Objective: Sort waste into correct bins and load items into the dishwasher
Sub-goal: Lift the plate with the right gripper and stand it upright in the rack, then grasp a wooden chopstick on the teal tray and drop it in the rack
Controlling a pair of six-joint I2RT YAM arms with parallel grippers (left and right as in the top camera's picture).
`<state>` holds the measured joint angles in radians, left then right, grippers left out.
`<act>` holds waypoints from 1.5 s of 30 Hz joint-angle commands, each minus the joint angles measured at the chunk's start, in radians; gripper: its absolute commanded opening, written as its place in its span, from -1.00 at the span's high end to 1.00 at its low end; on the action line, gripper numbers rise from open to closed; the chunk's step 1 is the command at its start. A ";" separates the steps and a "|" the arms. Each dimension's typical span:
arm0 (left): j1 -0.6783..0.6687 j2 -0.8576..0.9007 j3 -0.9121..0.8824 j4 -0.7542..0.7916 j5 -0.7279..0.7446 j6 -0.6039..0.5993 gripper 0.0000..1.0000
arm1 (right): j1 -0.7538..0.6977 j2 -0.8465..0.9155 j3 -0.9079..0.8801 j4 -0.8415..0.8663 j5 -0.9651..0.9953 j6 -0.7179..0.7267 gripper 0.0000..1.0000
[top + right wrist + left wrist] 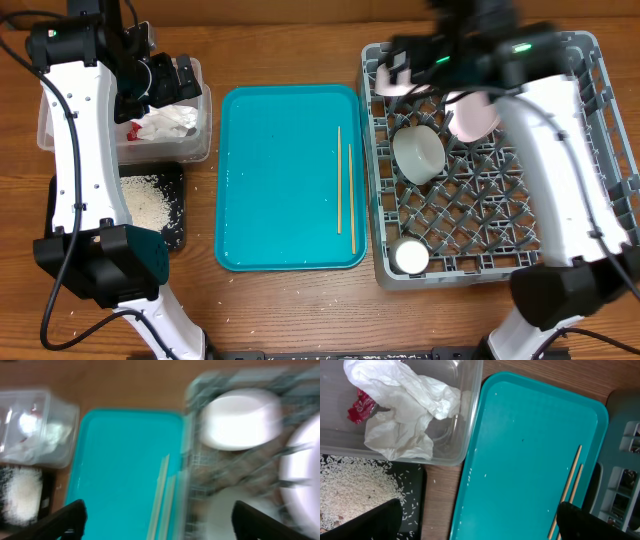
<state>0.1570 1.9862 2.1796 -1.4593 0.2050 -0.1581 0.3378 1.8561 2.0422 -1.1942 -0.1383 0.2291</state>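
Chopsticks well apart from right claw

The wooden table bears a clear tub beneath the left gripper, a black tray just beside the tub, a teal tray between both grippers, and a grey rack beneath the right gripper.
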 commanded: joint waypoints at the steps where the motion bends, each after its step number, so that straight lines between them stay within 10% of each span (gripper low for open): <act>1: -0.005 -0.008 0.018 0.001 -0.006 0.001 -1.00 | 0.170 0.031 -0.149 0.039 0.133 0.220 -0.64; 8: -0.005 -0.008 0.018 0.001 -0.006 0.001 -1.00 | 0.323 0.097 -0.330 0.149 0.261 0.376 -0.11; 25: -0.005 -0.008 0.018 0.001 -0.006 0.001 -1.00 | 0.328 0.382 -0.347 0.172 0.182 0.378 0.03; 33: -0.006 -0.008 0.018 0.001 -0.006 0.000 -0.99 | 0.308 0.392 -0.345 0.175 0.098 0.370 0.92; 45: -0.006 -0.008 0.018 0.001 -0.006 0.001 -0.99 | 0.293 0.229 0.133 -0.242 0.324 0.230 0.92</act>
<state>0.1570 1.9862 2.1796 -1.4593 0.2050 -0.1585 0.6430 2.2162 1.9991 -1.3525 0.0700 0.5392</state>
